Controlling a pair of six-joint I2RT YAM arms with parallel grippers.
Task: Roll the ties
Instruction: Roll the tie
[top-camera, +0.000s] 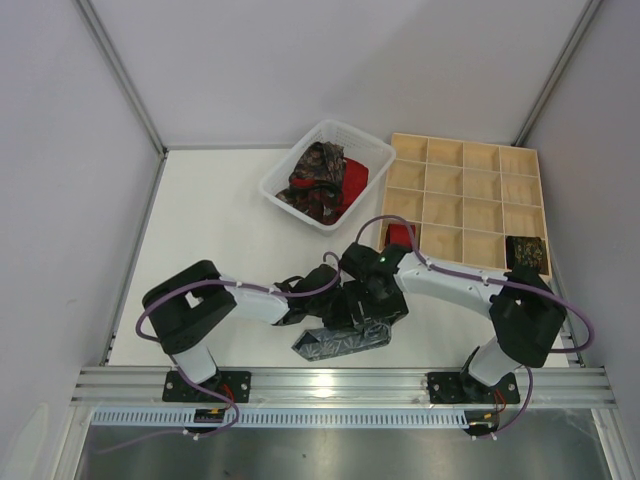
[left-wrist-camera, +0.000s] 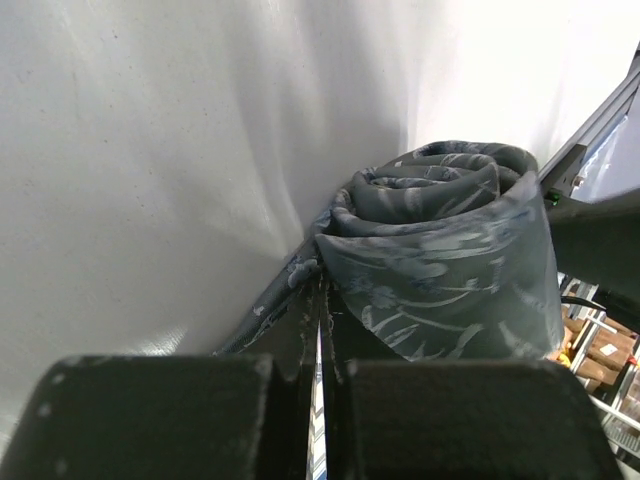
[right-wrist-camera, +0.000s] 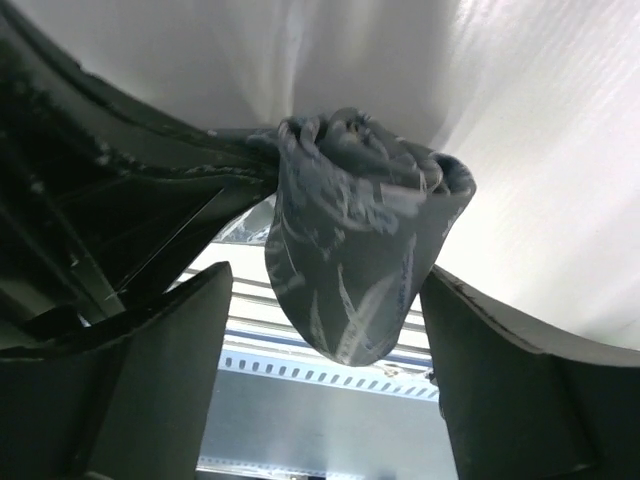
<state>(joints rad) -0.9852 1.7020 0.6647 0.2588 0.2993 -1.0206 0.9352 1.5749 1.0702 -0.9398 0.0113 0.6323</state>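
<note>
The grey patterned tie (top-camera: 340, 342) lies near the table's front edge, partly wound into a roll (left-wrist-camera: 440, 230). My left gripper (left-wrist-camera: 322, 290) is shut on the tie's fabric at the roll's edge; in the top view it (top-camera: 318, 300) sits just left of the roll. My right gripper (right-wrist-camera: 325, 290) is open, with its fingers on either side of the hanging grey roll (right-wrist-camera: 365, 250) and apart from it; in the top view it (top-camera: 366, 316) is right above the tie. A red roll (top-camera: 400, 235) and a dark paisley roll (top-camera: 525, 250) sit in tray cells.
A white basket (top-camera: 290, 165) at the back holds loose dark paisley (top-camera: 318, 172) and red (top-camera: 355, 178) ties. The wooden grid tray (top-camera: 465, 205) stands at the back right. A metal rail (top-camera: 340, 382) runs along the near edge.
</note>
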